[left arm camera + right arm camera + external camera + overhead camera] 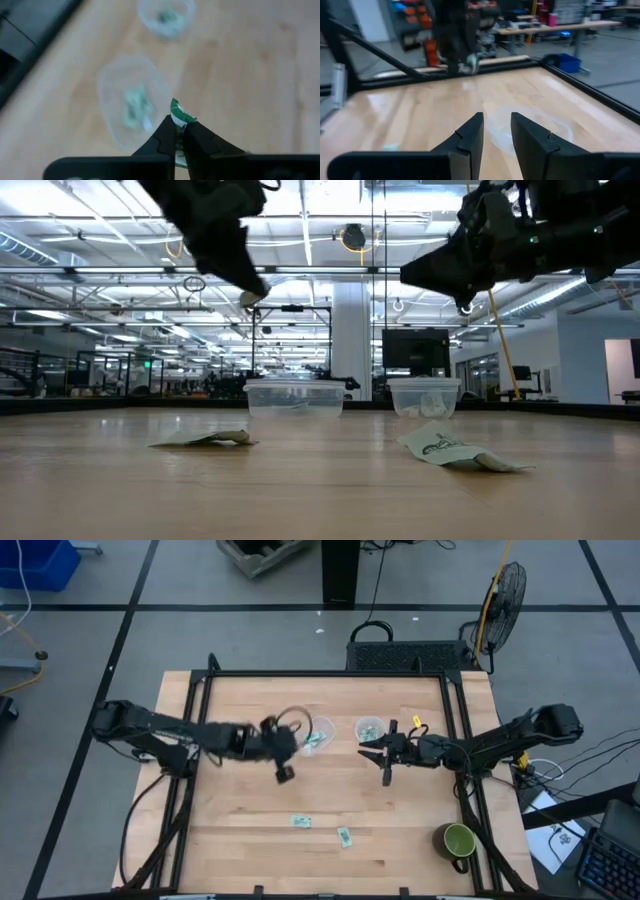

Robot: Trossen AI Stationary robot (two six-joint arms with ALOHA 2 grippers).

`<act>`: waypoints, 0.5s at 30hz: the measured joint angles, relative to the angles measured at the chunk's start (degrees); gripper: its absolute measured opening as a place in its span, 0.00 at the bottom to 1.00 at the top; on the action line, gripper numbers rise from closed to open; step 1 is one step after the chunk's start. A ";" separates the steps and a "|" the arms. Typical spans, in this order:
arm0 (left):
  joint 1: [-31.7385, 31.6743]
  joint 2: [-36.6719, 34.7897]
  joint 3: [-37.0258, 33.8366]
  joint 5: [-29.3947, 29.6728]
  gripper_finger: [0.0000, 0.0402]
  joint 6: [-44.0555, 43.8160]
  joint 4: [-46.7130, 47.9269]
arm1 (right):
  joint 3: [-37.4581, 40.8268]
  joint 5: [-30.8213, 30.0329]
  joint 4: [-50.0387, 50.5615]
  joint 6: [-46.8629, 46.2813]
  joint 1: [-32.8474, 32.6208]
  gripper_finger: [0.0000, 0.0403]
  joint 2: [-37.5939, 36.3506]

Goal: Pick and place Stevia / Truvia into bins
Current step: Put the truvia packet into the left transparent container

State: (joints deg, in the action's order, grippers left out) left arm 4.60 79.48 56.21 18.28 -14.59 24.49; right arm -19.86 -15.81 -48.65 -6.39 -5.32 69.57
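Left gripper (179, 131) pinches a green-white sachet (180, 114), hovering just beside the left cup (318, 735), which holds sachets. Right gripper (372, 751) hovers near the right cup (369, 728), fingers slightly apart, nothing between them. Two loose sachets (301, 822) (344, 837) lie on the wooden table (240, 820) at 6 o'clock from the cups. Green mug (458, 841) sits at the table's 4 o'clock corner. Fan (505, 590) stands on the grey floor at 1 o'clock.

2 sachets (301, 821) on table (230, 830)

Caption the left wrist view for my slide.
Left gripper carries a green sachet toward two clear cups, each already holding sachets.
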 joint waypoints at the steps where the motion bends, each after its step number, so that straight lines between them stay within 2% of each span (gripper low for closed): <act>1: -1.91 0.02 0.44 -0.36 0.07 2.67 -1.30 | 0.00 -0.80 -0.19 0.00 0.00 0.23 0.80; 5: -9.63 0.04 1.15 -1.73 0.15 7.92 -7.28 | 0.00 -0.84 -3.06 0.00 0.00 0.23 3.96; 9: -15.77 1.88 1.18 -6.91 0.17 6.62 -8.66 | 0.00 -0.66 -6.62 -0.68 -0.04 0.23 6.57; 12: -17.18 6.82 1.15 -10.87 0.17 5.29 -9.29 | 0.00 -0.66 -8.60 -1.83 -0.04 0.23 8.71; 15: -16.40 13.50 1.16 -13.21 0.18 9.70 -12.71 | 0.01 -0.66 -9.89 -1.79 -0.03 0.23 10.70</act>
State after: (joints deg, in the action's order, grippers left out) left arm -11.80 92.98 57.37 5.07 -4.90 11.79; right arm -19.85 -16.46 -58.53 -8.19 -5.36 80.27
